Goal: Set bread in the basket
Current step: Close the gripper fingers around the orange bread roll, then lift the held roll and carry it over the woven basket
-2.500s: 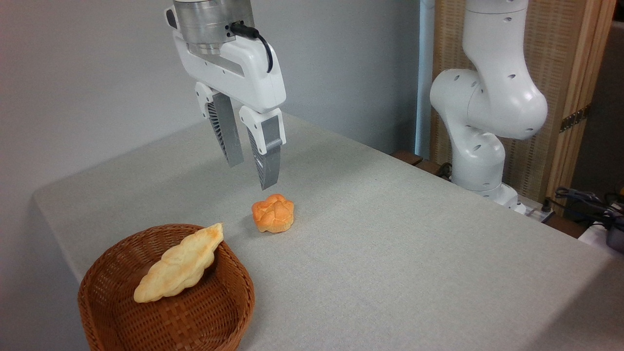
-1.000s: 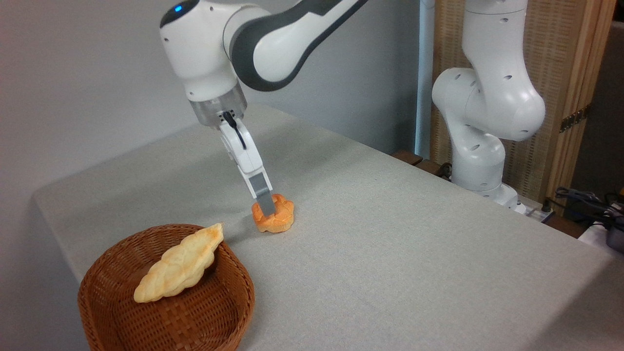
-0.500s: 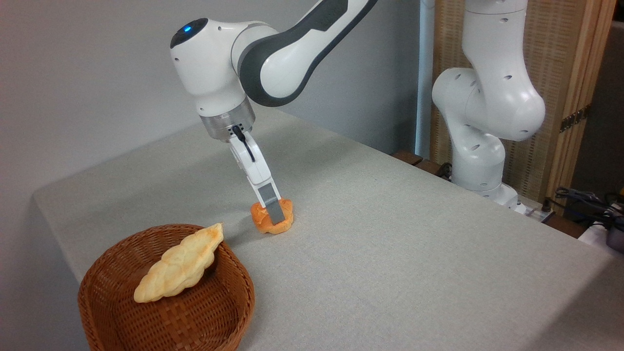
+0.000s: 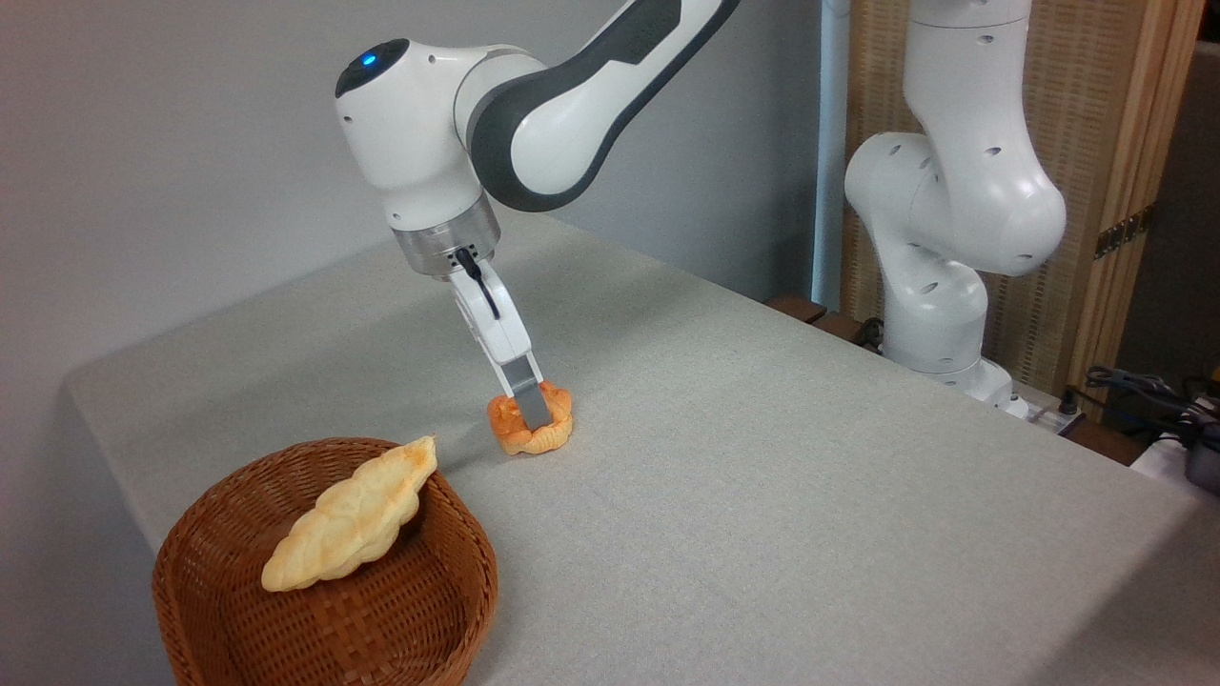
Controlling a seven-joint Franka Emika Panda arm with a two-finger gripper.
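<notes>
You've got a grey cloth-covered table [image 4: 762, 476] filling most of the view, with its left edge running down past the basket and its far edge along the wall; the wide stretch right of the bun is bare. The Panda arm [image 4: 534, 105] reaches in from upper right, its base [image 4: 944, 314] standing off the table's far right edge. The round wicker basket [image 4: 448, 610] sits at the near left corner, close to the left edge, with a long pale braided pastry [image 4: 348, 519] resting across its rim. The bread [image 4: 548, 433] lies on the cloth, near the basket's upper right but apart from it. Your gripper [image 4: 530, 408] is side-on, fingers clamped into the bun, which looks squeezed and pinched narrower around them.
</notes>
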